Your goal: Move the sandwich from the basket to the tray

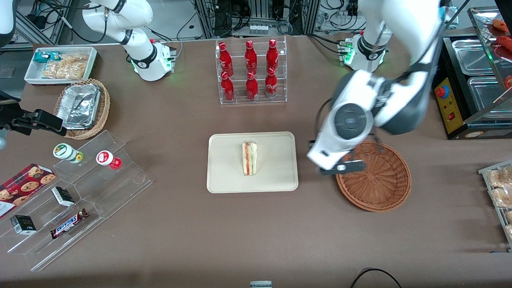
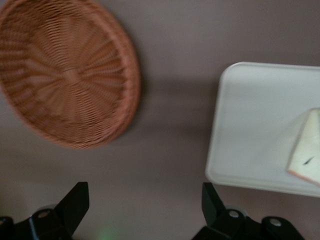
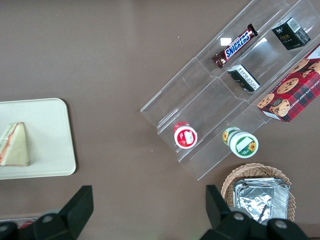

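The pincer (image 2: 145, 210) hangs with its two black fingers (image 2: 75, 202) spread wide and nothing between them. It sits over bare worktop (image 1: 240, 240) in the gap between the basket (image 1: 380, 188) and the tray (image 1: 224, 176), close to the basket's rim. From the front, the fingers show as a dark bar at about nine o'clock on the basket's edge, under the white wrist housing of the working arm.

The round, reddish-brown basket lies just beside the pincer and, as far as both views show, holds nothing. The tray lies at nine o'clock from the basket, a short way off across the worktop.

The sandwich (image 1: 249, 158) rests near the middle of the tray, a white triangular wedge with its pink and green filling edge turned up toward the front camera. By the look of it, the placing is already done.

As a judgement, the sandwich is light and soft. The bread would dent under a hard squeeze, and the layers could slide apart if pushed along the filling. A fresh hold would best go across the two flat bread faces, near the thick middle rather than the thin tip, with gentle pressure.

At twelve o'clock from the tray stands a clear rack of red bottles (image 1: 251, 72).
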Robot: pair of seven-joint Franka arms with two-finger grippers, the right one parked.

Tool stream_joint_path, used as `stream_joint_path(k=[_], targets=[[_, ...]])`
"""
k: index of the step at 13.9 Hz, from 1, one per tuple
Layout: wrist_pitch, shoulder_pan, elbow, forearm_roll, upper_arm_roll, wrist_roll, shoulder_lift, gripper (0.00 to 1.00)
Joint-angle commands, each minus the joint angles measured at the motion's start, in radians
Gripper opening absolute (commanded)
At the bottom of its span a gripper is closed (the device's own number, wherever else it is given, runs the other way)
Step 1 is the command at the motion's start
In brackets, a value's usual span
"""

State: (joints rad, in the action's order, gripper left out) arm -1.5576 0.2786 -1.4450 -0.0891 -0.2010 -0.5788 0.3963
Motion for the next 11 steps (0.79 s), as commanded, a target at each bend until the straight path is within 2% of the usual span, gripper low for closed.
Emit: stream_joint_path(k=[1,6,11], targets=[[0.071,-0.102,-0.074,0.005,-0.011,0.077,-0.126,1.0],[0.229,-0.315,-0.069,0.006,-0.011,0.276,-0.282,1.0],[0.343,-0.354,-0.049,-0.001,-0.011,0.284,-0.389,1.0]])
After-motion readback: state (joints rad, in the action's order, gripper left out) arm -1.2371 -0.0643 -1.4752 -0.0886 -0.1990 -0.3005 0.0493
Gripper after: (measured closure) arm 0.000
